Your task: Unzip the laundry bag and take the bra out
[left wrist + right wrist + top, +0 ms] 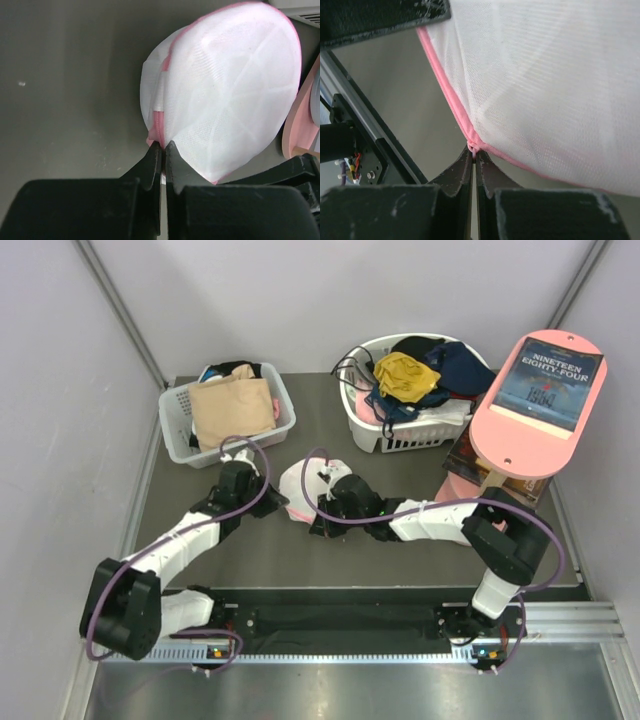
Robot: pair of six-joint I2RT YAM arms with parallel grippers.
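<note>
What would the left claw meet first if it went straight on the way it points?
The laundry bag: the left claw looks shut on its pink edge, and the white mesh dome lies directly ahead.

My left gripper (268,502) and right gripper (318,519) meet at the near edge of the bag (300,482), mid-table. The left basket (173,433), far side, holds a beige garment (232,410). The right basket (400,440) is heaped with yellow cloth (405,375) and dark clothes. A book (548,385) sits on a pink board (510,445), far right.
</note>
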